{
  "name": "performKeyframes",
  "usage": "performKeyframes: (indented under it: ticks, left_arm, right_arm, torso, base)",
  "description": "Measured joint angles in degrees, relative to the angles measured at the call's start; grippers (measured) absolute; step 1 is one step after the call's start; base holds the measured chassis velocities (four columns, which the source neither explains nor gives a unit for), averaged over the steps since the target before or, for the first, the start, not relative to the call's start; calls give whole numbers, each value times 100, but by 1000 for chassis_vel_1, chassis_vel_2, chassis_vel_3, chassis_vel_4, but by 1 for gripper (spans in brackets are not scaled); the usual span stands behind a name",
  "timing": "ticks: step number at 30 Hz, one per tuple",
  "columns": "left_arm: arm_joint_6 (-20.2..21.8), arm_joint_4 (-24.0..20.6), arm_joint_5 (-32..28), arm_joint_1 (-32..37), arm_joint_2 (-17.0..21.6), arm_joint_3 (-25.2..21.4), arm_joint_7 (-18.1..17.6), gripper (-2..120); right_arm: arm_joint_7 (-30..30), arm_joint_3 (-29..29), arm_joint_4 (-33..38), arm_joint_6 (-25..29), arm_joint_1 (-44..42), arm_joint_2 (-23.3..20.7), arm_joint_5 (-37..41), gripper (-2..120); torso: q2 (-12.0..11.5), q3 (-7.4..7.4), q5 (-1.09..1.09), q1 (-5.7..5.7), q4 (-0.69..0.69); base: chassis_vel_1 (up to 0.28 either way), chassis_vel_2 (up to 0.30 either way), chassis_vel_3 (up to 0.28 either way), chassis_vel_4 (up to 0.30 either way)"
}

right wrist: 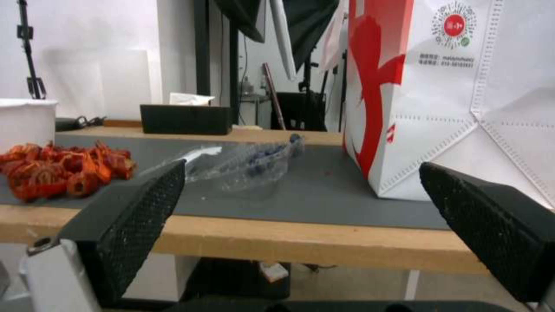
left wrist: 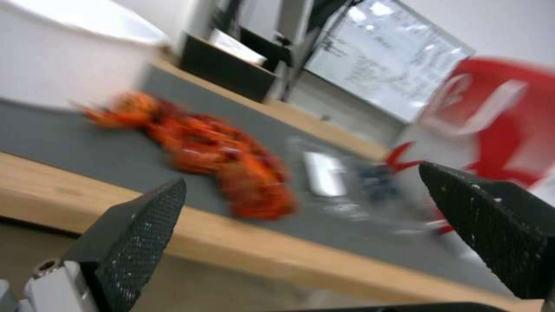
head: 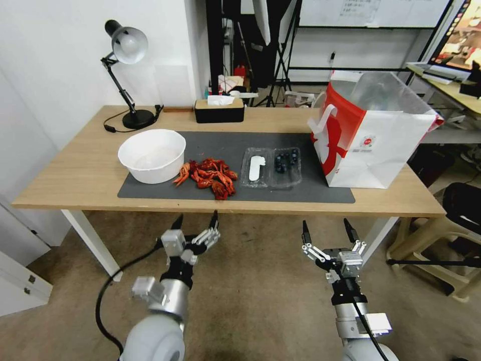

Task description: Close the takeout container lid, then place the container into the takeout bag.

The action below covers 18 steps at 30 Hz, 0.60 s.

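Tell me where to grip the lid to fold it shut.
Probably the lid's free outer edge, on the crayfish side, coming from the left: it lies flat, hinged to the berry half toward the takeout bag. The left gripper is open.

Lab or studio workspace: wooden table (head: 75, 180) with desk lamp (head: 128, 47), tripods and light stands (head: 280, 65) behind, whiteboard (head: 371, 12) on wall, monitor (head: 463, 37) on side desk, bare concrete floor.
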Motion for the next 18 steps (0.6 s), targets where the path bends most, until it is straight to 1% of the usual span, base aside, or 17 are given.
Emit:
performKeyframes:
  ticks: [1, 2, 3, 4, 7, 8, 9, 11, 12, 15, 16, 17, 18]
  left_arm:
    - [0, 0, 0, 0, 0, 0, 0, 100]
    - [50, -66, -367, -146, 48, 113, -90, 100]
    - [116, -146, -968, -386, 96, 314, -252, 100]
    - [116, -146, -968, -386, 96, 314, -252, 100]
    - [260, -195, -1931, -844, 114, 670, -545, 100]
    - [286, -181, -2149, -989, 103, 788, -610, 100]
    - [286, -181, -2149, -989, 103, 788, -610, 100]
    - [293, 18, -2627, -1465, -2, 1106, -780, 100]
    - [293, 18, -2627, -1465, -2, 1106, -780, 100]
    - [299, 380, -3102, -2149, -229, 1411, -1031, 100]
    - [299, 380, -3102, -2149, -229, 1411, -1031, 100]
    - [298, 478, -3166, -2311, -282, 1466, -1081, 100]
    - [293, 682, -3258, -2585, -379, 1561, -1155, 100]
  right_arm:
    - [0, 0, 0, 0, 0, 0, 0, 100]
    - [4, -1, 0, -9, -15, 14, -20, 100]
    - [11, -1, 0, -16, -48, 46, -67, 100]
    - [11, -1, 0, -16, -48, 46, -67, 100]
    - [33, 0, -5, -38, -106, 102, -143, 100]
    - [41, 0, -6, -44, -123, 119, -169, 100]
    - [41, 0, -6, -44, -123, 119, -169, 100]
    - [63, 10, 4, -67, -178, 185, -269, 100]
    - [63, 10, 4, -67, -178, 185, -269, 100]
    - [92, 55, 58, -79, -265, 269, -350, 100]
    - [92, 55, 58, -79, -265, 269, -350, 100]
    - [98, 72, 65, -79, -291, 285, -364, 100]
    - [107, 97, 66, -77, -332, 312, -385, 100]
  torso:
    - [0, 0, 0, 0, 0]
    - [0, 0, 2, 0, 0]
    - [0, 0, 2, 0, -1]
    - [0, 0, 2, 0, -1]
    - [0, 0, 2, 0, 0]
    - [0, 0, 2, 0, 0]
    - [0, 0, 2, 0, 0]
    - [0, 0, 2, 0, 0]
    - [0, 0, 2, 0, 0]
    - [0, 0, 1, 0, -1]
    - [0, 0, 1, 0, -1]
    - [0, 0, 3, 0, -1]
    - [0, 1, 2, 0, -1]
  base:
    - [0, 0, 0, 0]
    - [0, 0, 0, 0]
    - [0, 0, 0, 0]
    - [0, 0, 0, 0]
    - [0, 0, 0, 0]
    - [0, 0, 0, 0]
    - [0, 0, 0, 0]
    - [0, 0, 0, 0]
    - [0, 0, 0, 0]
    - [0, 0, 0, 0]
    - [0, 0, 0, 0]
    - [0, 0, 0, 0]
    - [0, 0, 0, 0]
